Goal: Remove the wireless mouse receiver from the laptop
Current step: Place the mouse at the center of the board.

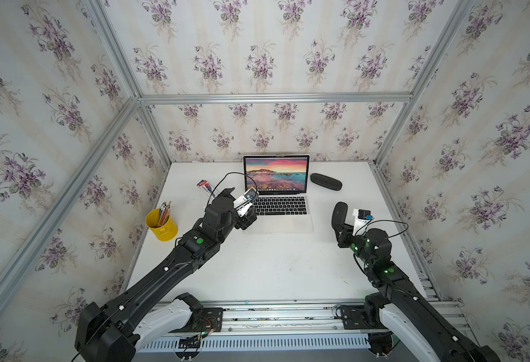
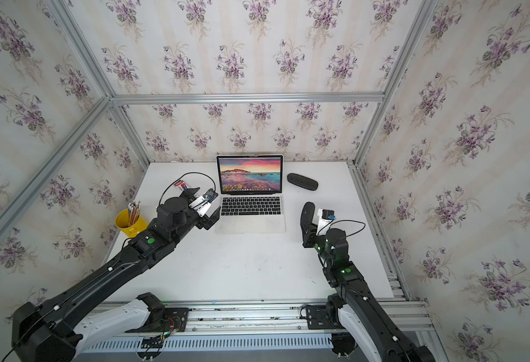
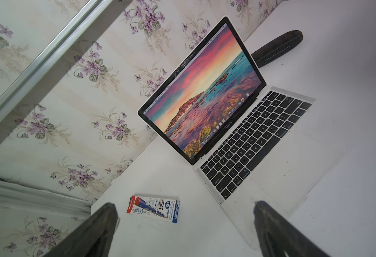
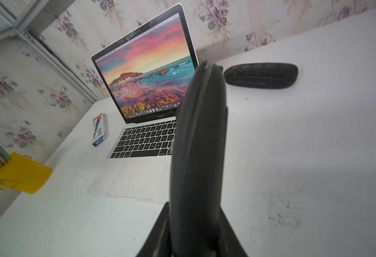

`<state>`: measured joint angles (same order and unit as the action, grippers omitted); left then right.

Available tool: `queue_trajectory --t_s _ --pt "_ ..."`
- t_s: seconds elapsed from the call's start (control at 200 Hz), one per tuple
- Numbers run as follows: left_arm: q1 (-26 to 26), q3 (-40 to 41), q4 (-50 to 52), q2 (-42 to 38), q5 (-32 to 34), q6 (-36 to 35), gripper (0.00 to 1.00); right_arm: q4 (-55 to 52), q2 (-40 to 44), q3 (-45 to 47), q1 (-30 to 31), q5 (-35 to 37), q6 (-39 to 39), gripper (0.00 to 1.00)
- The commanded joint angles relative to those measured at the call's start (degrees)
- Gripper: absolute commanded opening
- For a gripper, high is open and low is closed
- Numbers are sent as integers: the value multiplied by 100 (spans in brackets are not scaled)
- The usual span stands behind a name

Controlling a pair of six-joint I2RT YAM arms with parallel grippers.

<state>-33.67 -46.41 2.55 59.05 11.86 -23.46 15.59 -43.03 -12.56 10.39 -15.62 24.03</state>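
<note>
right gripper (image 4: 194, 208) pinches a black mouse (image 4: 198, 133) on edge, nose up, over the table (image 1: 273, 266), to the right of the laptop (image 1: 279, 205). left gripper (image 3: 184, 203) hangs spread wide and holds nothing at the laptop's front left corner, one finger over the palm rest, the other over bare table. yellow cup (image 1: 162, 227) of pencils stands by the table's left edge. pencil box (image 3: 153, 209) lies left of the screen. the laptop sits open toward the back. wireless mouse receiver: cannot be made out in any view; the mouse hides the laptop's right edge in the right wrist view. long black case (image 1: 326, 181) lies right of the screen.
</note>
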Motion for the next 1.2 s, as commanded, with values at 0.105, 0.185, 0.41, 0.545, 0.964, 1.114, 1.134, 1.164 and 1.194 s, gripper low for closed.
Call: queue_trajectory --t_s 0.105,0.185,0.41,0.545,0.964,1.114,1.134,1.164,1.194 --pt "3 414 -226 -261 373 950 99 929 -1144 86 -581 -2242 1383 0" --pt "2 503 -96 -339 594 1124 99 1095 -1665 25 -649 -2422 1470 0" --pt "2 880 22 -546 670 1391 99 967 -2620 -258 -950 -2338 1285 0" --pt "1 1042 -11 -586 682 1474 99 907 -3208 -461 -1001 -2301 1196 0" --pt "4 1209 -105 -465 750 1595 99 867 -4284 -687 -1004 -1932 1161 0" --pt "2 1240 -158 -360 714 1632 99 703 -4371 -698 -1004 -1835 1141 8" --pt "1 1240 -159 -344 716 1641 99 679 -4380 -703 -1004 -1831 1133 11" --pt "1 1240 -158 -320 706 1649 99 645 -4404 -711 -1004 -1830 1126 16" --pt "5 1240 -151 -315 697 1658 99 615 -4415 -713 -1004 -1830 1113 21"
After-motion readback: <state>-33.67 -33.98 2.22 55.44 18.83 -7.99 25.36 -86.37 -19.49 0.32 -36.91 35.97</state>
